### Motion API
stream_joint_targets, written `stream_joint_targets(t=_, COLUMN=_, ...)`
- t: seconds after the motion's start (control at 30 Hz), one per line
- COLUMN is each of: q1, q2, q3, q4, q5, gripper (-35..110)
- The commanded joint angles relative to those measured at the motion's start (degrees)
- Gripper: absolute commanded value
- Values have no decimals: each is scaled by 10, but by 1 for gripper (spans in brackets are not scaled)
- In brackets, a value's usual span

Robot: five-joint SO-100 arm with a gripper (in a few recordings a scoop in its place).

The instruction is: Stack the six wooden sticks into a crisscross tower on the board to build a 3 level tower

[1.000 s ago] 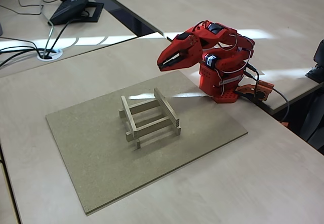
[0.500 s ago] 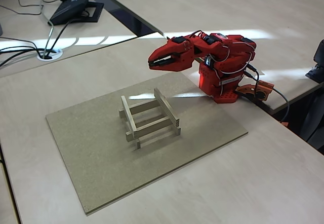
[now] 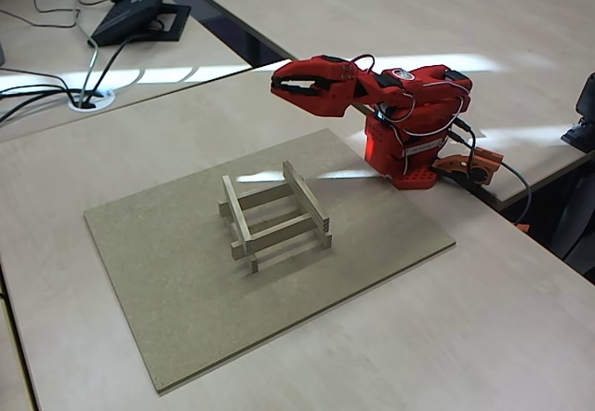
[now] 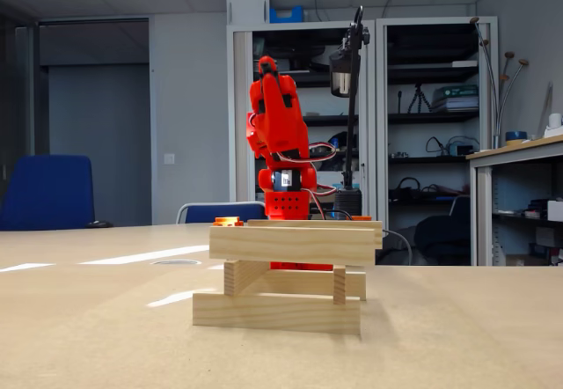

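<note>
Tower [image 3: 275, 216] stands mid-board [image 3: 167, 281], 3 crossed pairs of sticks, looks done. Light, stiff, unglued bars: nudge-sensitive, pinch 1 mid-length if adjusting. Gripper [image 3: 284, 86] raised near the base, jaws shut, holding nothing.

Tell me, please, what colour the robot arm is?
Bright red; the arm shows it best in a fixed view from above.

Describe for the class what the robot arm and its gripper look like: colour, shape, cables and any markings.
The arm is bright red plastic on a boxy red base, with dark motor blocks at the joints. Thin black and white cables loop along it, and an orange clamp piece sits at the base. The gripper has two long tapered red fingers, like a beak. In the low fixed view, one dark motor bears a small pale label, unreadable.
</note>
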Motion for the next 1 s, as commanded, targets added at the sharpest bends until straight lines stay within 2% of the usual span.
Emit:
stream_joint_targets(t=0.0, q1=-11, q2=4, q3=1, q4=-69, q5=-2, gripper=0)
stream_joint_targets(t=0.2, q1=-7, q2=4, q3=1, q4=-225, q5=-1, gripper=0)
stream_joint_targets(t=0.6, q1=15, q2=4, q3=1, q4=-668, q5=0, gripper=0)
stream_joint_targets(t=0.97, q1=17, q2=4, q3=1, q4=-970, q5=0, gripper=0)
